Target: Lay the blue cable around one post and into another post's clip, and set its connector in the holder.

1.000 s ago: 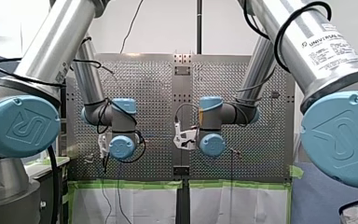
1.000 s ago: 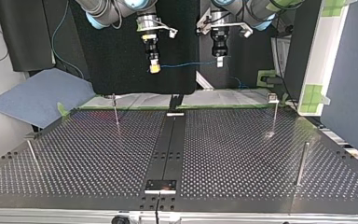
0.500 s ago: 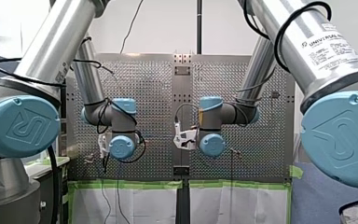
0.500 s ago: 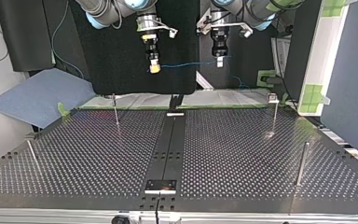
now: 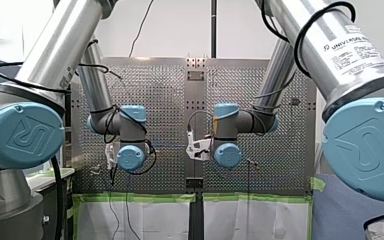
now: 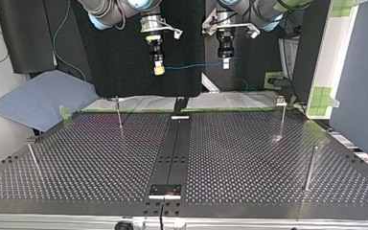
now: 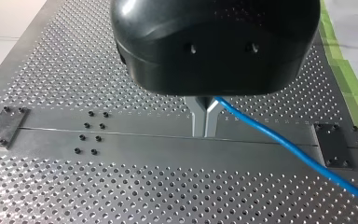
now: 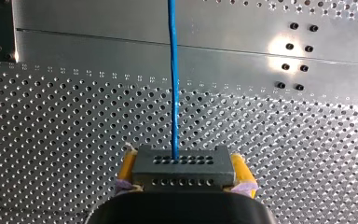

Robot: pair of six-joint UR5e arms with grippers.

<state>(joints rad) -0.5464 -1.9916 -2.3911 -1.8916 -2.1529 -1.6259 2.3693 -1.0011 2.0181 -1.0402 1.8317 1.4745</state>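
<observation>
While held off table [image 6: 249, 158], one blue cable [image 6: 191, 66] runs level, side to side in top view, between two claws. Right claw [image 8: 183, 169], yellow pads [image 8: 127, 164], clamped on one dark connector [image 8: 183, 162]; cable leaves connector straight ahead. Left claw [image 7: 204, 122], metal fingers [image 7: 197, 116] pinched together on cable, which trails off sideways. Grips plain only in wrist views; front view hides both claws behind wrists. Four posts [image 6: 119, 112] on table, counted in top view.
</observation>
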